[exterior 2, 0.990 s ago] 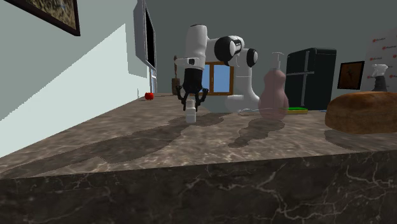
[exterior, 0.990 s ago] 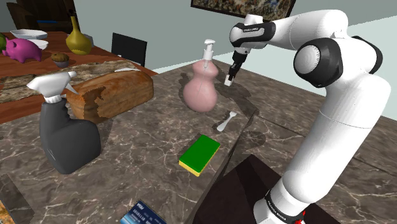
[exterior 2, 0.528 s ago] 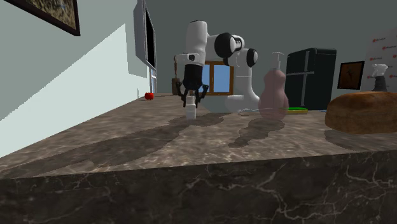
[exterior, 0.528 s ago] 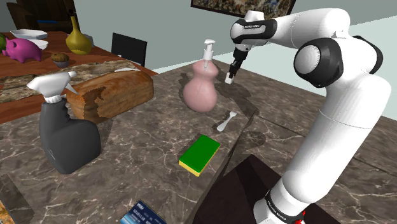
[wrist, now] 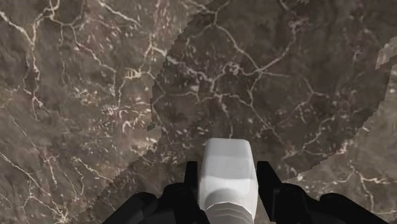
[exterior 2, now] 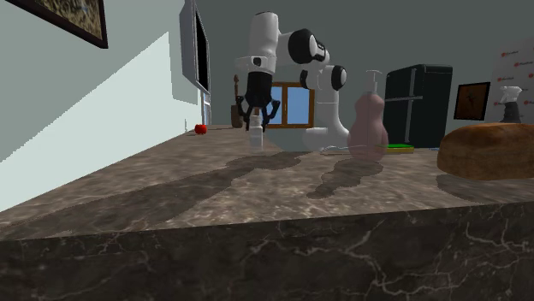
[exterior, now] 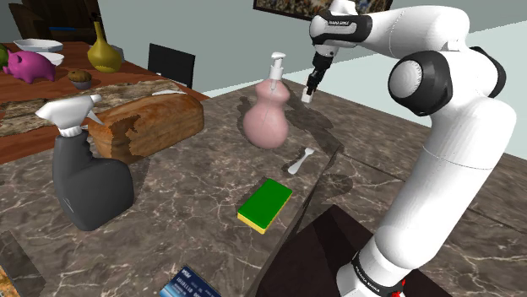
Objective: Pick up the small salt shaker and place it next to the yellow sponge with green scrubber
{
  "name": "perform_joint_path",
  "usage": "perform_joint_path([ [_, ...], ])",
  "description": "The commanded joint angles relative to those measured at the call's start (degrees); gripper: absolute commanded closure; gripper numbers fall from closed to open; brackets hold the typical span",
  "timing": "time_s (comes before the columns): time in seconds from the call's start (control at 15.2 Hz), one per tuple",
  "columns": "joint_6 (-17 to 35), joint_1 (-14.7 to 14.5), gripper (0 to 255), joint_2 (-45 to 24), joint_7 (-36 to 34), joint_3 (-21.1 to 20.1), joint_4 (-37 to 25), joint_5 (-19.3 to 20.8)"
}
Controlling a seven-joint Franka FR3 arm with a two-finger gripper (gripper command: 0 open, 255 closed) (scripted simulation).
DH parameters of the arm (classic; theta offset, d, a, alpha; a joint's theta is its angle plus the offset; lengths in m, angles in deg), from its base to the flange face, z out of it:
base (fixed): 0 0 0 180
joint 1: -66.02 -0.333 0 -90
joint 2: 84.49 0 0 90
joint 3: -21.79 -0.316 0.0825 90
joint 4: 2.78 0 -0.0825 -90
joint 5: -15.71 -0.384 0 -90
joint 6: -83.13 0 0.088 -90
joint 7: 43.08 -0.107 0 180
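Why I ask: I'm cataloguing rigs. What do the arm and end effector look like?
The arm is white, with rounded tubular links, dark grey joint caps and small dark lettering near the wrist. The end effector is all black, with two slim fingers.

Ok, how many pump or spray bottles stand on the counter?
2: a pink pump bottle beyond the sponge, and a grey spray bottle at the shoulder view's left, beside the bread.

Salt shaker (wrist: 229,184): small, white, clasped between the black fingers of the gripper (wrist: 228,167), raised clear of the dark marble counter (exterior: 194,211), apparently upright. Sponge (exterior: 265,203): yellow body, green scrubber face uppermost, lying flat near the counter's edge, well apart from the salt shaker.
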Motion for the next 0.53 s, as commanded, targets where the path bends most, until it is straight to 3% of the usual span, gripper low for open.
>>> perform_joint_path([
  [0.0,-1.6,0.0,255,0.0,0.0,0.0,-1.6,0.0],
  [0.46,-7.6,0.6,255,-1.6,0.3,0.2,-9.0,-0.7],
])
